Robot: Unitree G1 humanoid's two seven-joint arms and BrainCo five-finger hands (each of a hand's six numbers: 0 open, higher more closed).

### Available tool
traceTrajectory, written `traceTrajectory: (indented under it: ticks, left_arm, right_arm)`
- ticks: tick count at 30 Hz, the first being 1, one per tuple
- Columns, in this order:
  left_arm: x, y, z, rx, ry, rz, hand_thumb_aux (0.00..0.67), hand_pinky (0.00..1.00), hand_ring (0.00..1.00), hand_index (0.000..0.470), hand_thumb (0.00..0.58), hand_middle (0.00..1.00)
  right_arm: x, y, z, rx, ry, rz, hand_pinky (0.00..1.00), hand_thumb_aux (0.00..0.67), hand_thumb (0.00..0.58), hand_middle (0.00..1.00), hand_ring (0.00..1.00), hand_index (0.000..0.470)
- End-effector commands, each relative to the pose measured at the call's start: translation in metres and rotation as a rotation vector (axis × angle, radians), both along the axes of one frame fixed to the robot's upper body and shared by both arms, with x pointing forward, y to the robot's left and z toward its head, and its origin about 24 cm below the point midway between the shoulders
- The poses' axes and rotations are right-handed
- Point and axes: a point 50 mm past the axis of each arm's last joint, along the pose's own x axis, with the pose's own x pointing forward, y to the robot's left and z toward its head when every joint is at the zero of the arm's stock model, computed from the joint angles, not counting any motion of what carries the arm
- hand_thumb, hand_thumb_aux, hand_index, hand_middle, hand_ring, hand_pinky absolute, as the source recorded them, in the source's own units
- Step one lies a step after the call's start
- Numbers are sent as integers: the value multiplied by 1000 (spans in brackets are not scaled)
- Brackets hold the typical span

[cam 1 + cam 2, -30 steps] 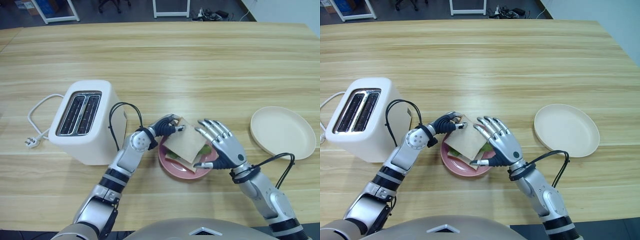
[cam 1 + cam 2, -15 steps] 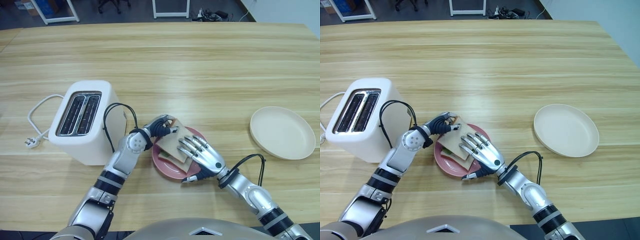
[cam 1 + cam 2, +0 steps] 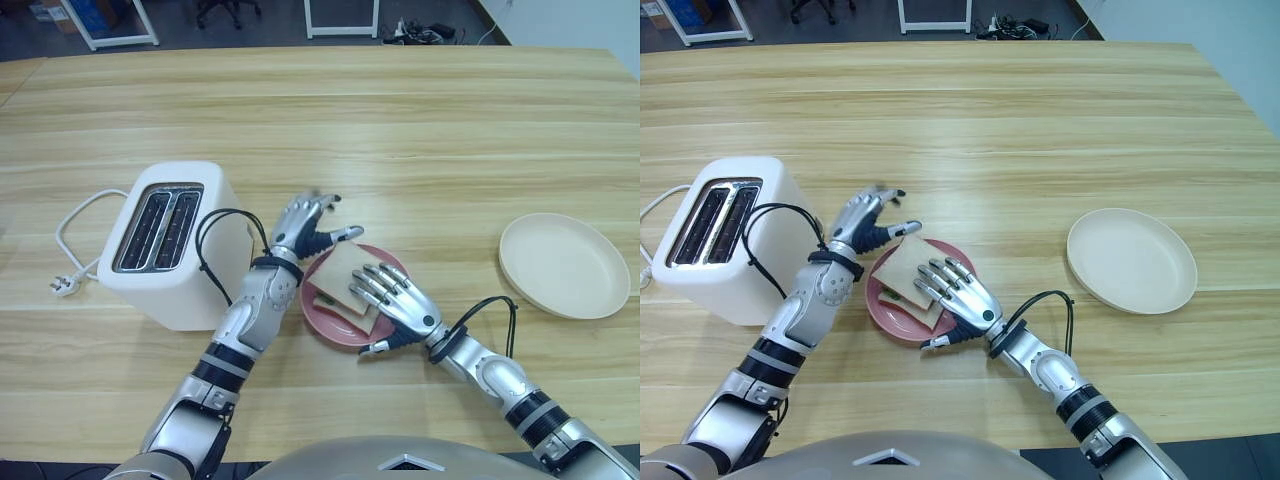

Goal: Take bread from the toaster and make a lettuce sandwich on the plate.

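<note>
Desk [image 3: 400, 130]: light wood, long planks, grain running left-right; spans nearly full width of view. Lighting even, soft sheen on desk surface.
Floor [image 3: 270, 25]: dark, visible beyond desk far edge.
White frame [image 3: 110, 38]: standing on floor, far left.
Second white frame [image 3: 342, 30]: far centre.
Chair base [image 3: 225, 10]: dark, with castors, between both frames.
Cable bundle [image 3: 420, 28]: on floor, right of second frame.
Wall [image 3: 570, 18]: pale, far right corner.
</note>
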Motion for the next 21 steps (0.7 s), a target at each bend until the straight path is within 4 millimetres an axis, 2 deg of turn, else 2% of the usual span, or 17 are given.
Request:
traceTrajectory:
  ticks: [1, 6, 9, 12, 17, 20, 21]
  left_arm:
    - [-12, 8, 4, -78, -103, 8, 0, 0, 0, 0, 0, 0]
    - [-28, 14, -25, -174, 18, 10, 0, 0, 0, 0, 0, 0]
    - [-35, 19, -39, -215, 76, 27, 0, 0, 0, 0, 0, 0]
    - [-40, 23, -48, -246, 114, 27, 0, 0, 0, 0, 0, 0]
    - [-54, 32, -47, -471, 206, -63, 0, 0, 0, 0, 0, 0]
    - [-72, 48, -40, -541, 303, -189, 0, 4, 4, 0, 0, 4]
    - [-80, 53, -38, -540, 351, -234, 58, 502, 502, 41, 96, 502]
  right_arm:
    - [-25, -39, -45, -175, 233, -56, 0, 0, 0, 0, 0, 0]
    - [-6, -38, 14, 226, -2, -45, 0, 0, 0, 0, 0, 0]
    - [-4, -38, 51, 471, -92, -14, 0, 0, 0, 0, 0, 0]
    - [-6, -41, 77, 673, -102, 6, 0, 0, 0, 0, 0, 0]
    - [-11, -57, 107, 845, -57, 9, 0, 0, 0, 0, 0, 0]
    - [-26, -79, 108, 740, 195, -26, 0, 0, 0, 0, 0, 0]
    - [-33, -87, 105, 667, 299, -29, 0, 0, 0, 0, 0, 0]
